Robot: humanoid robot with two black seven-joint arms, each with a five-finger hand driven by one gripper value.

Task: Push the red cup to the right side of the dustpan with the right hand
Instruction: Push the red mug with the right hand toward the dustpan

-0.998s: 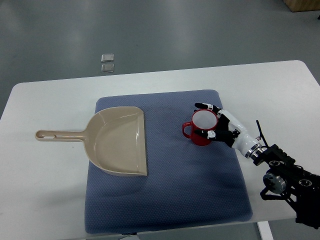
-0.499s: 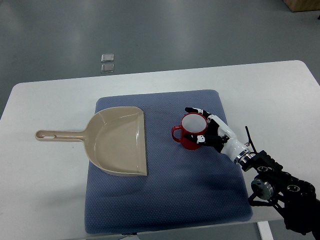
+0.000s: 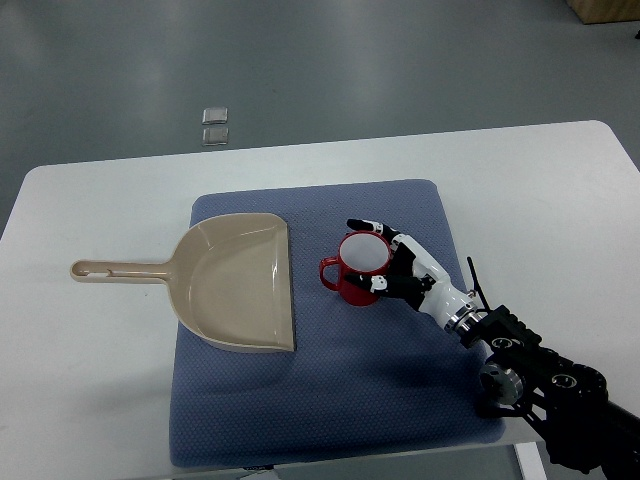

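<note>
We've got the red cup upright on the blue mat, well inside it, with its handle pointing left toward the dustpan, and only a narrow strip of mat parts that handle from the dustpan's open straight edge. Our right hand comes in from the lower right and cradles the cup's right flank: the fingers are spread and lightly curled, one reaching round the far rim, another touching the near wall, cupping rather than clamping. No left hand in sight. We judge the push nearly done; the cup sits just right of the dustpan, so only a short nudge, if any, looks needed. The cup looks rigid and light, seemingly empty, so it should slide readily, though the textured mat may drag at its base and tip it if we press high. We'd keep contact low on the wall, opposite the handle, and go gently, since the handle could catch the dustpan's lip and swing the cup round. The white table carries the mat.
</note>
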